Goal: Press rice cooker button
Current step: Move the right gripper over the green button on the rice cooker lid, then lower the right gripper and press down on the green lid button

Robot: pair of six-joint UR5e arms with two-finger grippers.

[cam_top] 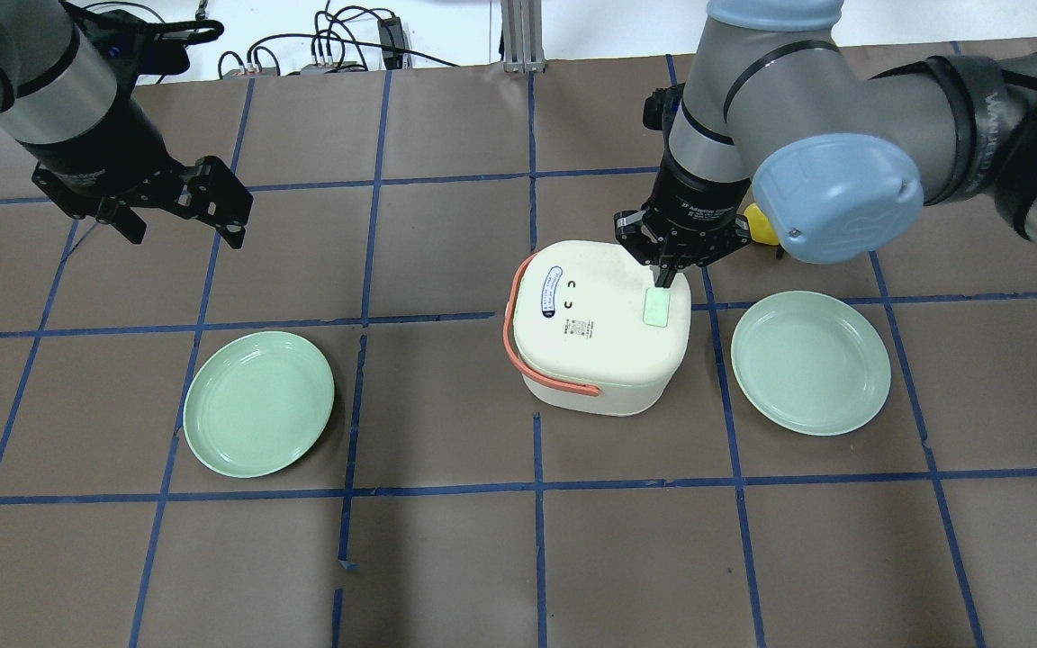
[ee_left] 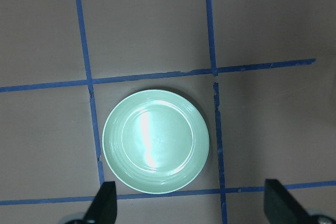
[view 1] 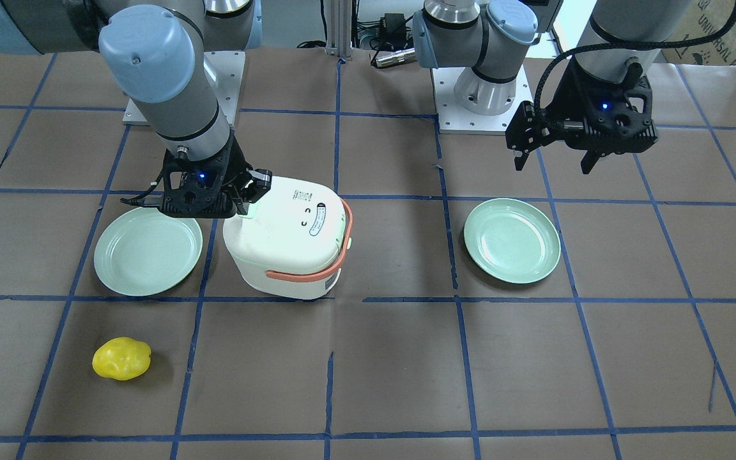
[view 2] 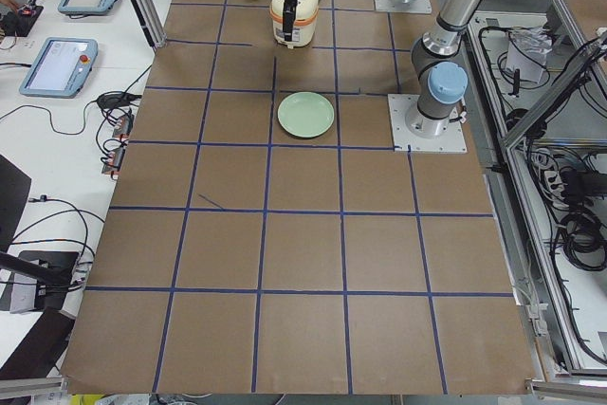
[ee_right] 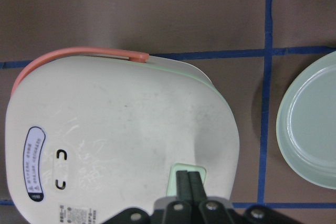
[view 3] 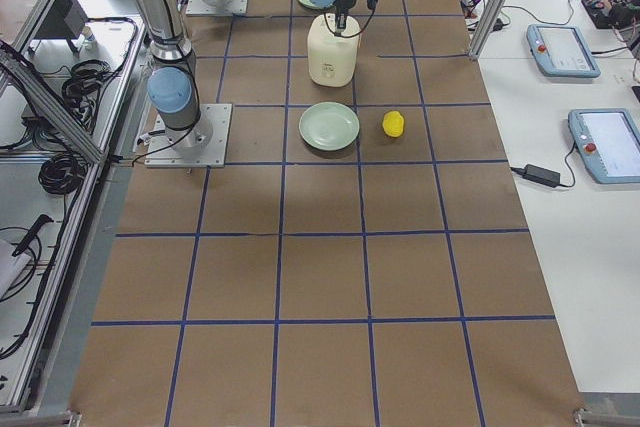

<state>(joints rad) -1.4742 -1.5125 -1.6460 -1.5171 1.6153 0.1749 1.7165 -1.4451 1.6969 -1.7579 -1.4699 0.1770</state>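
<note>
The small rounded white rice cooker with mint-green rim and coral-orange handle stands upright near the middle of the brown, blue-taped surface. In the overhead view its lid runs from the oval label at 9 o'clock to the pale-green rectangular button at 3 o'clock. The handle is folded down round the 9 o'clock side. The right pincer is closed, fingers pressed together, with its tips down on the button. The left pincer hangs wide open and holds nothing, at 11 o'clock of a mint-green round plate. The lid is closed and lightly scuffed.
</note>
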